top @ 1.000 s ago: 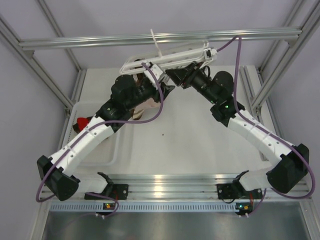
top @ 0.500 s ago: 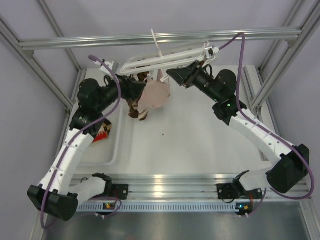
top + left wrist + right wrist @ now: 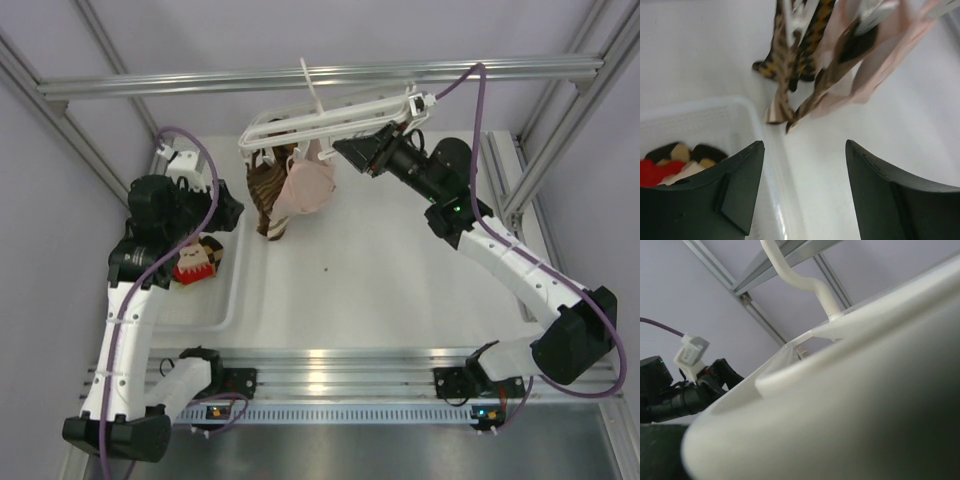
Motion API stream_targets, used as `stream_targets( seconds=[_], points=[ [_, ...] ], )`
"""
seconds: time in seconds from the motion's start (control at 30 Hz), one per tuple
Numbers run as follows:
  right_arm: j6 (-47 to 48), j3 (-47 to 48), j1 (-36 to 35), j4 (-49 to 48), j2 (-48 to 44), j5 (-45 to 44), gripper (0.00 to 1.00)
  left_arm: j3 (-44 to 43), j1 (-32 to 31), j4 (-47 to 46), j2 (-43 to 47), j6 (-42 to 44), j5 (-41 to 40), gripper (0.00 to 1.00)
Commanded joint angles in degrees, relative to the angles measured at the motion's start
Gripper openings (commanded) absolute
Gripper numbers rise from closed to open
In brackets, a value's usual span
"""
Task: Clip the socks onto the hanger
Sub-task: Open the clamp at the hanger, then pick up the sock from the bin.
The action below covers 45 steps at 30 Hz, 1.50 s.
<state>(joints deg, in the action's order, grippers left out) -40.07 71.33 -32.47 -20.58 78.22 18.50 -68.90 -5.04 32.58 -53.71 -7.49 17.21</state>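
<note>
Across the far side, up high, runs the alu rail [image 3: 150, 85]; below it I see the white worktop [image 3: 380, 260].

L side of worktop: white tray [image 3: 200, 322], long side running near-to-far.

Hanger [image 3: 350, 108] hangs by its hook on the rail, approx centre, frame slanting across the top view.

Two socks hang from its L half: brown striped sock [image 3: 268, 195] and pink sock [image 3: 305, 185], touching each other. Toes dangle over the worktop just beside the tray's far R corner. On L wrist cam both are ahead of the fingers, not between them.

Red sock [image 3: 188, 268] lies in the tray w/ a brown-and-cream patterned piece [image 3: 205, 252] touching it. Can't tell if that is a separate sock.

R pincer [image 3: 345, 150] is up at the near edge of the hanger frame, R of the pink sock, and clamps the frame. R wrist cam is filled w/ blurred white plastic, so I can't make out the fingers there.

L pincer [image 3: 228, 213] hovers above the tray's far end, jaws spread wide, nothing in them. It is near the brown striped sock but not touching.
</note>
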Motion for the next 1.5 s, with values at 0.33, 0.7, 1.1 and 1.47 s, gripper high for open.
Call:
stream_targets(
  seconds=[0.33, 0.7, 1.1, 1.47],
  points=[
    [2.98, 4.61, 0.48, 0.89, -0.17, 3.03, 0.00, 3.94, 24.72, 18.84, -10.94, 9.86, -5.08, 0.67],
    [2.81, 4.26, 0.91, 1.24, 0.10, 3.73, 0.00, 2.63, 24.99, 11.28, -25.12, 11.88, -9.55, 0.64],
    [1.93, 3.29, 1.79, 1.07, 0.18, 4.26, 0.00, 5.45, 19.90, 4.16, -34.08, 13.20, -18.96, 0.59],
    [2.02, 3.11, 2.15, 1.51, 0.62, 4.26, 0.00, 5.63, 19.10, 5.82, -33.22, 13.90, -19.95, 0.10]
  ],
)
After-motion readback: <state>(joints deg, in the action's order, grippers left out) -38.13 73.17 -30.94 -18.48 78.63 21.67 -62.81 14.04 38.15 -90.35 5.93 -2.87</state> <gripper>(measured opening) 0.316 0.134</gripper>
